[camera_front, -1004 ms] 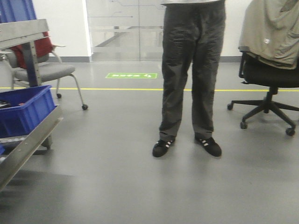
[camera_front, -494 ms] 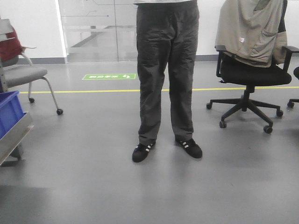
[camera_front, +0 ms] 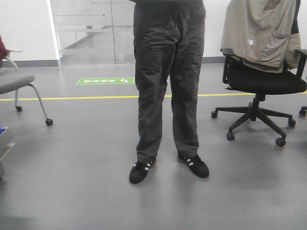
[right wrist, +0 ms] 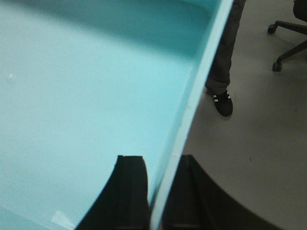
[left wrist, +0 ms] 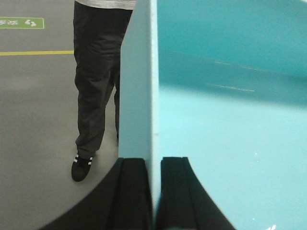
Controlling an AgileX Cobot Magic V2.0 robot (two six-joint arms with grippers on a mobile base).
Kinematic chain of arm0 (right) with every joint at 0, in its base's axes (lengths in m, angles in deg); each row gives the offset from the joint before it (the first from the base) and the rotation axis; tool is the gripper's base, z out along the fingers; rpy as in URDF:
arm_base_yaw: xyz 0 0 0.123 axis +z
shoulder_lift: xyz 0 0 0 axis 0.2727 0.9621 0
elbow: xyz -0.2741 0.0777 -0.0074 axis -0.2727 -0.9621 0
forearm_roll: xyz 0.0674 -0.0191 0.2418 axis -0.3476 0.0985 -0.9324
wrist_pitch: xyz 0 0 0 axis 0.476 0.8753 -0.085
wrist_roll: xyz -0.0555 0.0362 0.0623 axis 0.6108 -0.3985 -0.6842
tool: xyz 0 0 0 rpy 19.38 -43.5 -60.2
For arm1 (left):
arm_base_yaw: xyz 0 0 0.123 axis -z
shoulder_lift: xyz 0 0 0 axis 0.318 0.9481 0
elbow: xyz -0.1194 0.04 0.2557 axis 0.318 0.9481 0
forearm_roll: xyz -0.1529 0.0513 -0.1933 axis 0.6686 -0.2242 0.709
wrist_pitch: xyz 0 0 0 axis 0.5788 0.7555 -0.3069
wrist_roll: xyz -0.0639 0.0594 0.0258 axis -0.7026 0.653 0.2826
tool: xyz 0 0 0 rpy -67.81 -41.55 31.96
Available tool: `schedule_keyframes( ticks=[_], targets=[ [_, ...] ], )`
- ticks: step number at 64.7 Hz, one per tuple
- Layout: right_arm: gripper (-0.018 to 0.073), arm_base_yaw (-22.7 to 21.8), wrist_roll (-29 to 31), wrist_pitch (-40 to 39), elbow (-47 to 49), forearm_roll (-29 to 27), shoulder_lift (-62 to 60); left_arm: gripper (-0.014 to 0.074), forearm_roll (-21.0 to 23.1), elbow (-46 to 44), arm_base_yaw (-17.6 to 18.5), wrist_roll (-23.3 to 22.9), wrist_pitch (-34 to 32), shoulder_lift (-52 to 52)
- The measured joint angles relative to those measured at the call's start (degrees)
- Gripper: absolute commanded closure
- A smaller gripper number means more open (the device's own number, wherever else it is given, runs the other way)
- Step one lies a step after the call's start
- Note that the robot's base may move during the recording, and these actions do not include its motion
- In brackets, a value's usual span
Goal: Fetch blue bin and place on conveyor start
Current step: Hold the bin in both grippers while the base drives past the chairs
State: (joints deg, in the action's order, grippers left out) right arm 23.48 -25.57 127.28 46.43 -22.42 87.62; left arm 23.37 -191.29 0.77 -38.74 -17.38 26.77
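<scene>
The light aqua-blue bin is held off the floor between my two arms. In the left wrist view its left wall runs up from my left gripper, which is shut on that wall, one finger outside and one inside. In the right wrist view the bin's inside fills the left, and my right gripper is shut on its right rim. The bin is empty. The conveyor belt is out of view. Neither gripper nor the bin shows in the front view.
A person in dark trousers and black shoes stands close ahead. A black office chair with a beige jacket is at the right. A grey chair is at the left edge. A yellow floor line crosses behind.
The front view has swung right: the steel rack and dark blue bin slid almost out of frame at the left. The person now looks closer and more central.
</scene>
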Motion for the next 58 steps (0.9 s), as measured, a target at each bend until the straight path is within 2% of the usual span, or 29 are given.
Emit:
schedule_keyframes(
  ticks=[58],
  targets=[
    [0.0711, 0.0, 0.0, 0.0, 0.0, 0.0, 0.0, 0.0708, 0.0, 0.0, 0.0, 0.0, -0.11, 0.0]
  ],
)
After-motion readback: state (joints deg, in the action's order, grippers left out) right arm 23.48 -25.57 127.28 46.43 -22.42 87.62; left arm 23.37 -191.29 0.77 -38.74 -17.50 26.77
